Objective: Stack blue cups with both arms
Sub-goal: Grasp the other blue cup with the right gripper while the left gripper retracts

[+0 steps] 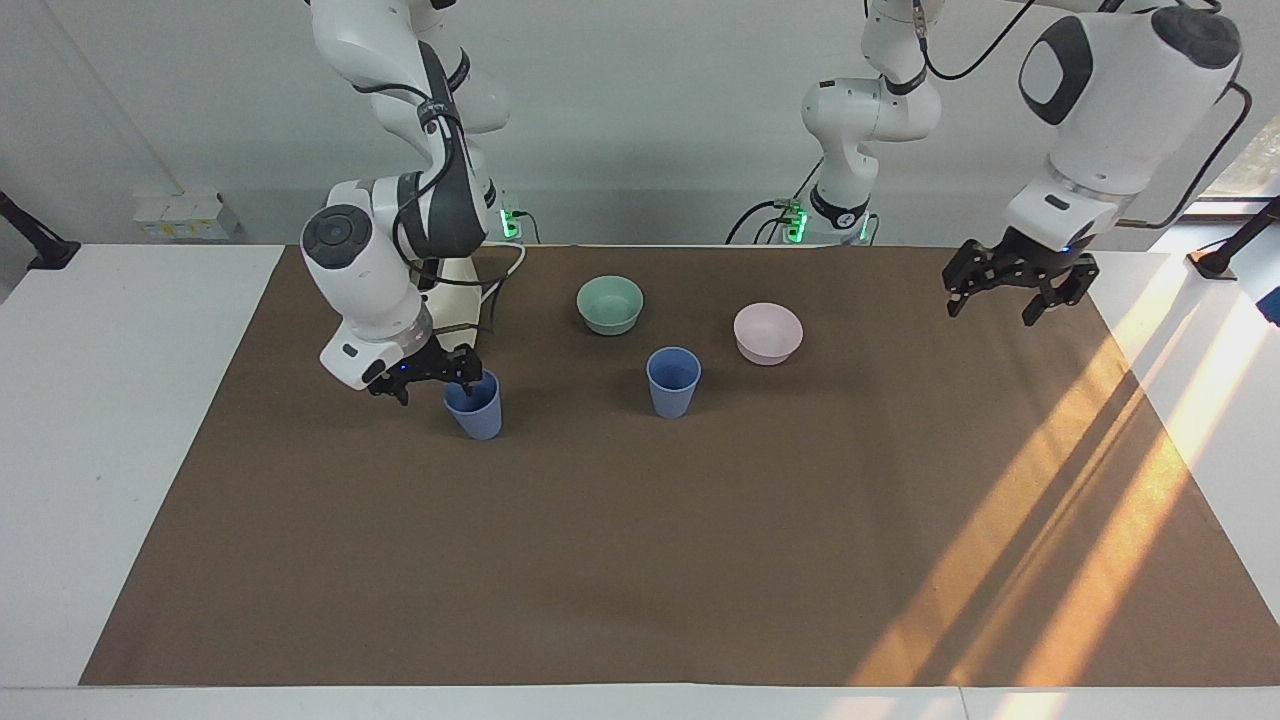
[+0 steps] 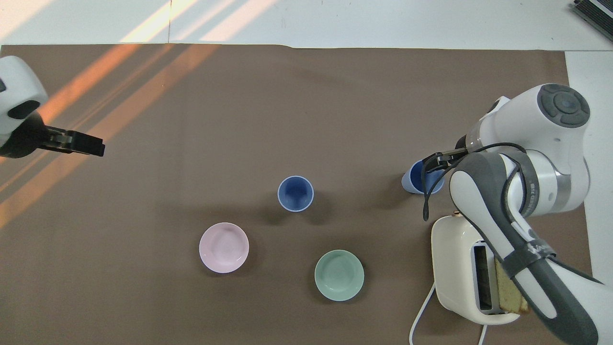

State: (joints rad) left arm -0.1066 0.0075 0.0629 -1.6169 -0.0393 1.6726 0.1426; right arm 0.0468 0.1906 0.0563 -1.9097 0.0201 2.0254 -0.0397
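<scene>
1. The right arm [image 1: 365, 260] bends low; its right gripper [image 1: 420, 378] is spread wide over one blue cup's [image 1: 473, 404] rim, in front of the toaster [image 2: 467, 268].
2. The left gripper [image 1: 1010, 280] is moving away, raised, fingers apart, empty.
3. The second blue cup [image 1: 673, 382] stands between the bowls, farther from the robots.
4. The cups look light, stiff and smooth; I judge the rim wall the best hold.

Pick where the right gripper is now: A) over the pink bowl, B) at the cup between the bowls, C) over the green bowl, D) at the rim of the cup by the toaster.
D: the right gripper sits at the rim of the cup beside the toaster.
</scene>
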